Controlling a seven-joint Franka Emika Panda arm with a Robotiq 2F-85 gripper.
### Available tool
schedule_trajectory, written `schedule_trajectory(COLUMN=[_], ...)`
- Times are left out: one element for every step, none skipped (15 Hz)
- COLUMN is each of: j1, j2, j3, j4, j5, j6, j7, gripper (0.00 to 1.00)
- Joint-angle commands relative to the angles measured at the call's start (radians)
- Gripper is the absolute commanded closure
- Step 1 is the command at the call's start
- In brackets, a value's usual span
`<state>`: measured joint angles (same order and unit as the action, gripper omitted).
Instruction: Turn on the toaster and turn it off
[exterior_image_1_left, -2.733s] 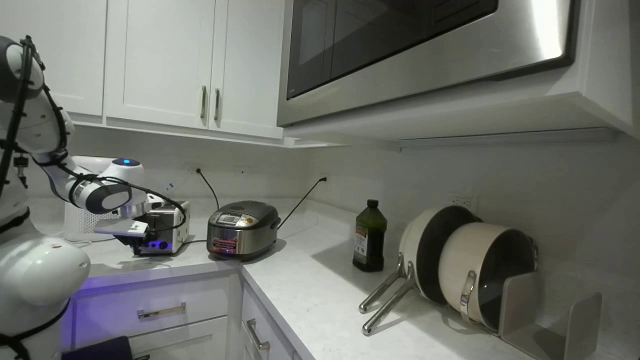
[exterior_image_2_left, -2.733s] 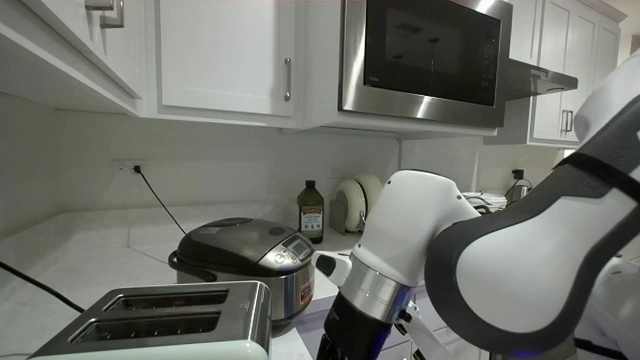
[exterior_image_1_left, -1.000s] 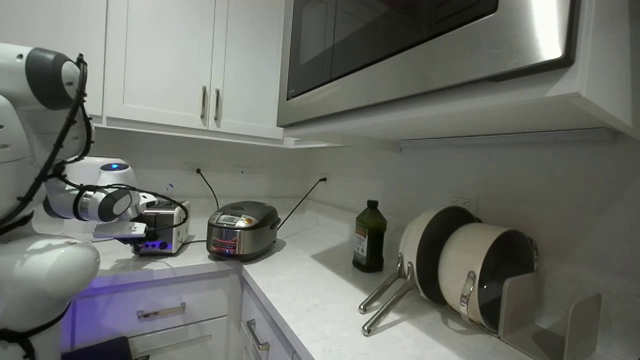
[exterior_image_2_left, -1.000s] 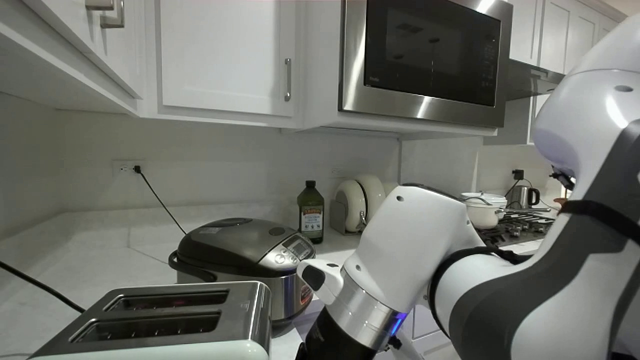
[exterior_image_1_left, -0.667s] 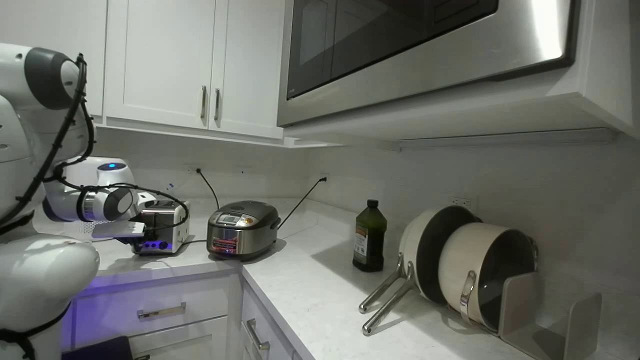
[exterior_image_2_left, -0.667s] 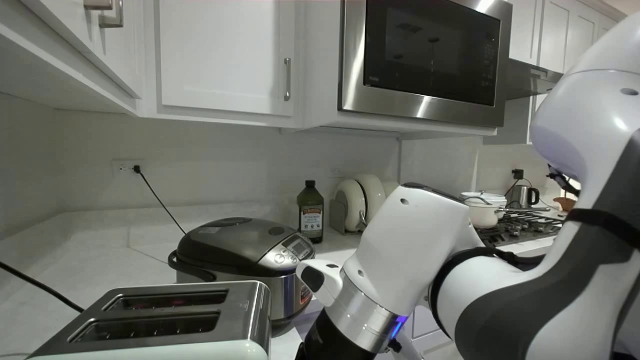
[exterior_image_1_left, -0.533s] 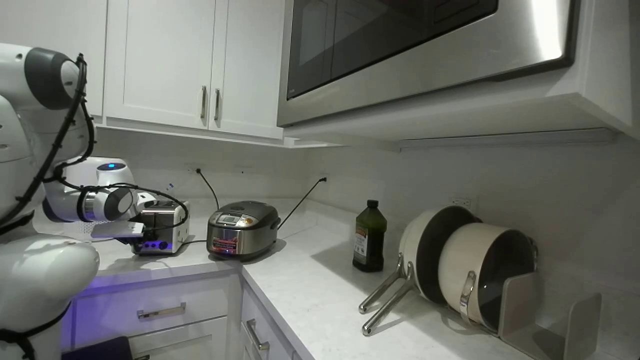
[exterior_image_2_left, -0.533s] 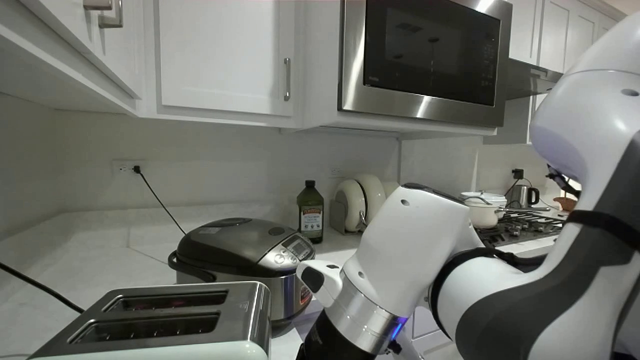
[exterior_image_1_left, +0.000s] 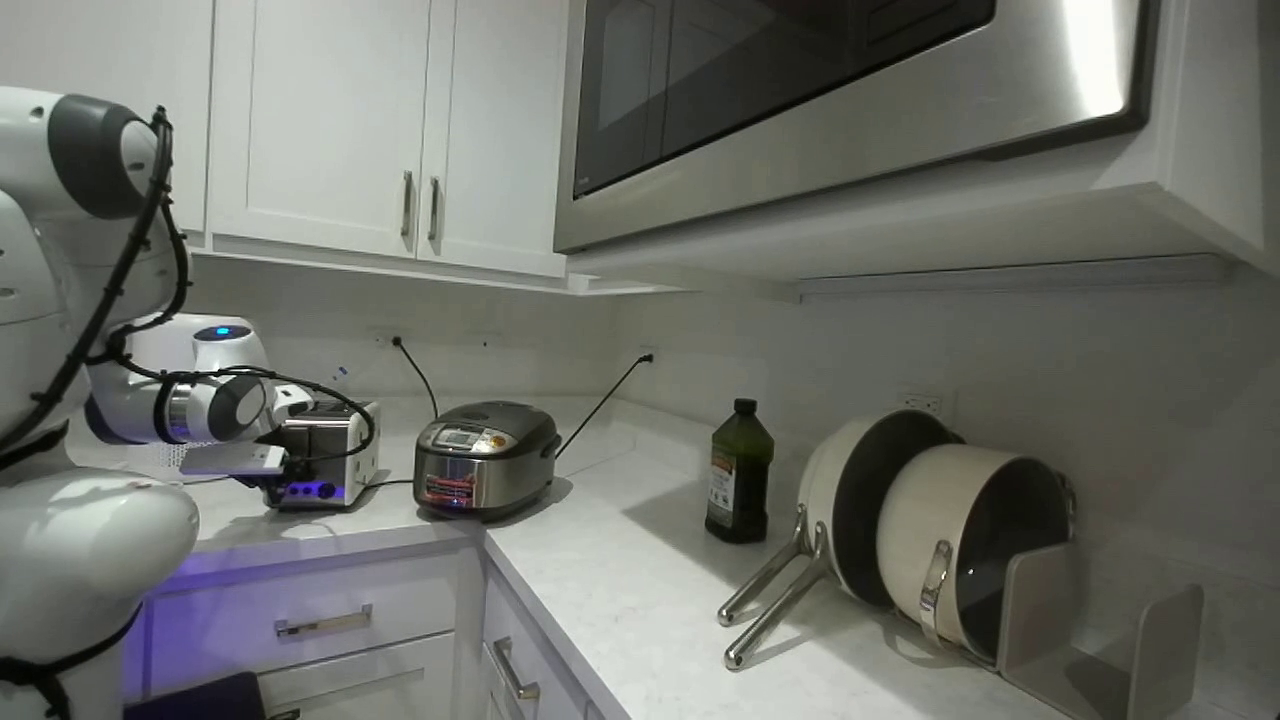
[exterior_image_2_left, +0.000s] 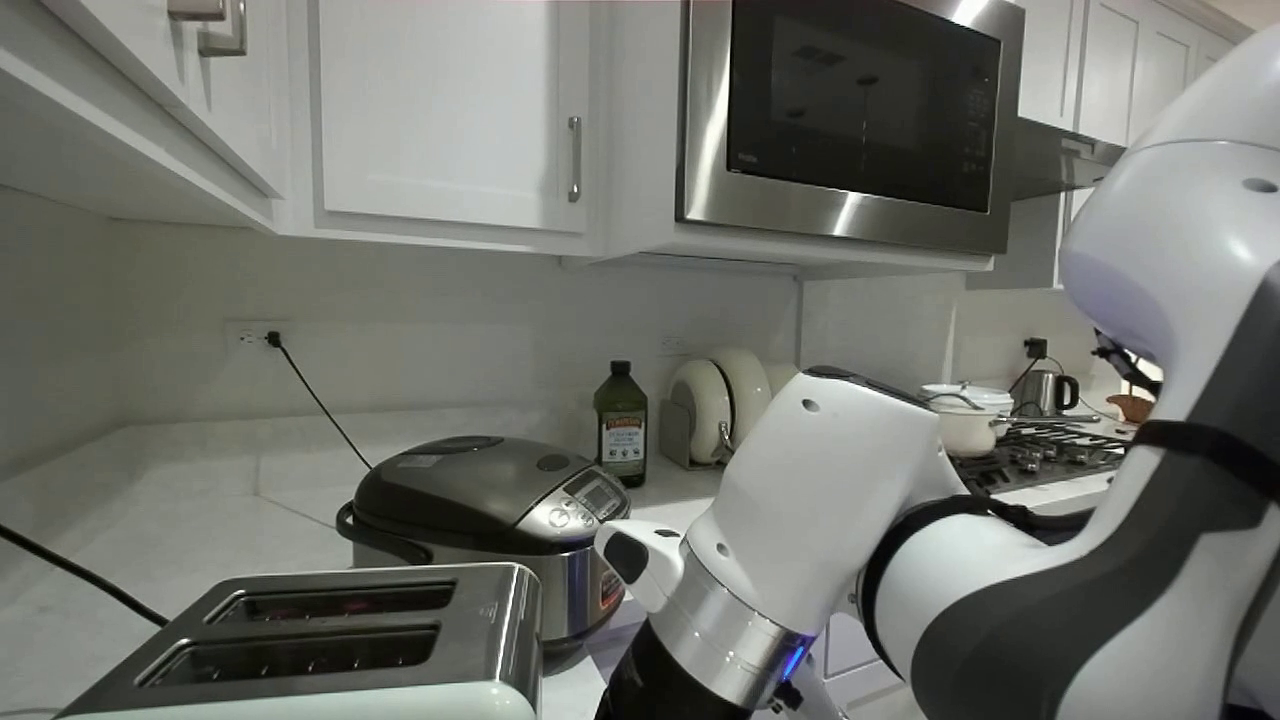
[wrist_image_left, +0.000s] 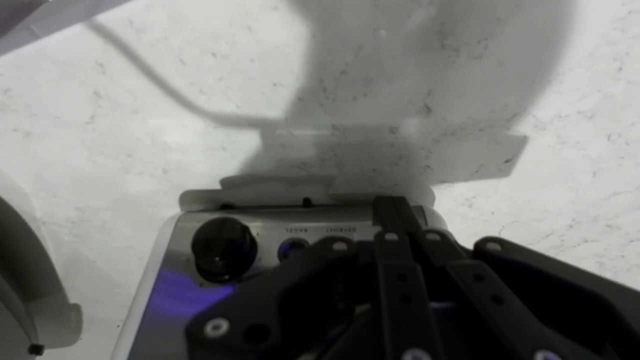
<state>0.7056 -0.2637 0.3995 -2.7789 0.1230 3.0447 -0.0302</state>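
Robotiq gripper (wrist_image_left: 393, 212) at toaster (exterior_image_2_left: 330, 624) controls: switch-on judged done, switch-off outstanding

Fingers (wrist_image_left: 384, 212) are clenched together with nothing seen between them. In the wrist view their tips overlap the lower edge of the front panel (wrist_image_left: 175, 295), toward the end away from the black knob (wrist_image_left: 223, 248); whether they touch a button cannot be determined. The toaster stands upright on the countertop (exterior_image_1_left: 620, 580), just beside the rice cooker (exterior_image_1_left: 490, 462), in both exterior views.

Switch-on: probably complete. One slot (exterior_image_2_left: 340, 602) shows a faint reddish tint (weak evidence, to be read with caution), which would fit heating under way. The lever's position cannot be made out.

Switch-off: judged not yet done. The BAGEL button (wrist_image_left: 293, 248) and the DEFROST label (wrist_image_left: 341, 230) are exposed; anything farther along is covered by the gripper, and a cancel press there is the likely step in hand. Remaining afterwards: confirm the slot dark, then back off.
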Motion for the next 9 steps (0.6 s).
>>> schedule_trajectory(j1=[-0.010,-0.009,-0.007,-0.004,0.003,0.010,0.013,0.013,0.011], j2=[0.005,0.003,0.001,-0.001,0.000,0.004,0.005,0.005,0.004], j3=[-0.005,-0.005,-0.008,-0.010,-0.015,-0.019,-0.020,-0.018,-0.014], j4=[0.031,0.030,0.030,0.029,0.030,0.030,0.030,0.029,0.029], j5=[-0.026,-0.025,-0.023,-0.020,-0.013,-0.006,-0.003,-0.005,-0.009], j6=[0.035,0.038,0.040,0.043,0.048,0.061,0.070,0.077,0.084], j7=[0.037,0.037,0.036,0.034,0.034,0.035,0.040,0.053,0.063], gripper=[1.00,1.00,1.00,1.00,1.00,1.00,1.00,1.00,1.00])
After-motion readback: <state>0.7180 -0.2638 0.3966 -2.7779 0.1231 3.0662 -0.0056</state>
